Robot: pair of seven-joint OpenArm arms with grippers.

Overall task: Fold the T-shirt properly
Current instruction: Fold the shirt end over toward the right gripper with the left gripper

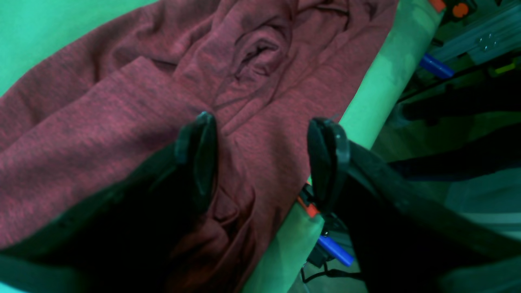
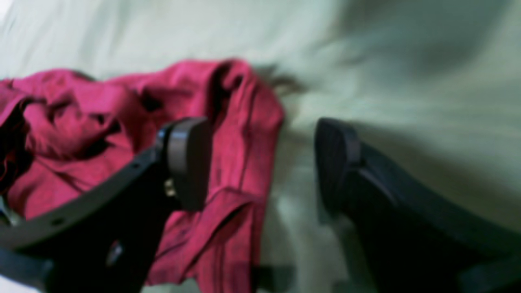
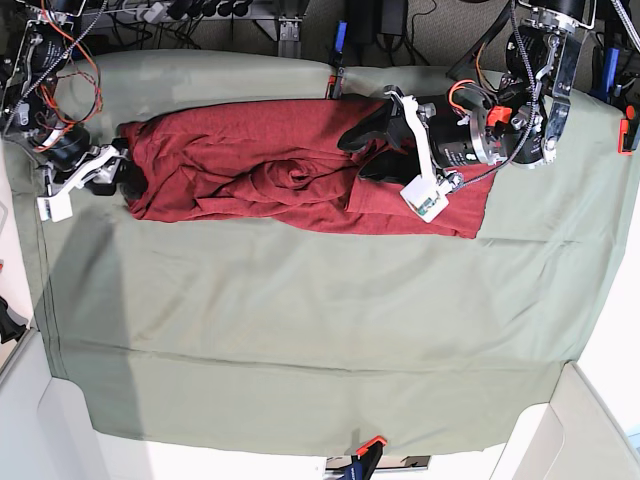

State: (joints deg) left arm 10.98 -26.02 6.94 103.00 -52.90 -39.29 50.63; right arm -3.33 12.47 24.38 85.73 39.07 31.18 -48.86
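Over the T-shirt [image 1: 122,122] — left tool [image 1: 260,158] partly open, empty.

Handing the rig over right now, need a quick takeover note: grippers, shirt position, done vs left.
Left gripper: partly open, empty, over the T-shirt beside the table's far edge.
Right gripper: open, empty, at the shirt's other end.
Shirt: a long band across the far part of the green table cloth, bunched and wrinkled in the middle.
Done: appears roughly folded lengthwise.
Left: smooth the bunched centre, then fold the ends in to make it compact.
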